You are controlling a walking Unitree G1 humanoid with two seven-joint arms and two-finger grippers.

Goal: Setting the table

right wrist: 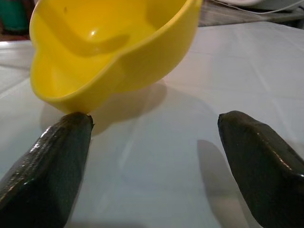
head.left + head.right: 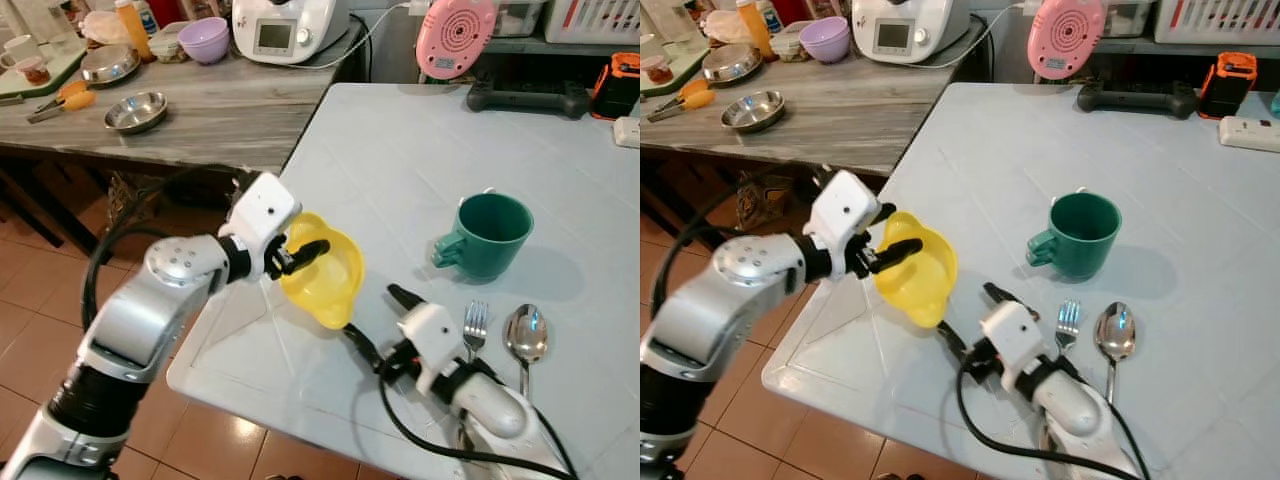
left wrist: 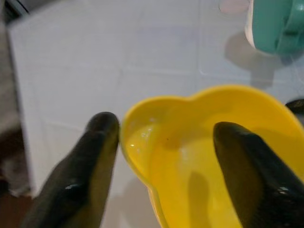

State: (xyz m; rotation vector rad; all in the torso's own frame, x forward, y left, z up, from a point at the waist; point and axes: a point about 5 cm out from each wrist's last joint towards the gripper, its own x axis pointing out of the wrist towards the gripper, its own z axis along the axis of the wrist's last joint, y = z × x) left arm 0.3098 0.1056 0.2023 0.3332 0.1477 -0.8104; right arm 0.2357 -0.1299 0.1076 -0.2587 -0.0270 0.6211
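Note:
My left gripper (image 2: 300, 240) is open around the rim of a yellow bowl (image 2: 325, 275), one finger (image 3: 97, 152) outside the wall and one inside. The bowl hangs tilted over the near left part of the pale table (image 2: 400, 150). My right gripper (image 2: 372, 312) stands open low over the table, just below and right of the bowl (image 1: 109, 42), with nothing between its fingers (image 1: 52, 166). A green mug (image 2: 490, 235) stands to the right, handle toward the bowl. A fork (image 2: 475, 325) and a spoon (image 2: 526, 335) lie side by side in front of the mug.
A grey counter (image 2: 220, 115) at the left carries steel bowls (image 2: 135, 110), a purple bowl (image 2: 204, 40) and a white appliance (image 2: 285, 30). A pink round device (image 2: 455, 35), a black controller (image 2: 525, 98) and an orange tool (image 2: 618, 85) line the table's far edge. Tiled floor lies below the left edge.

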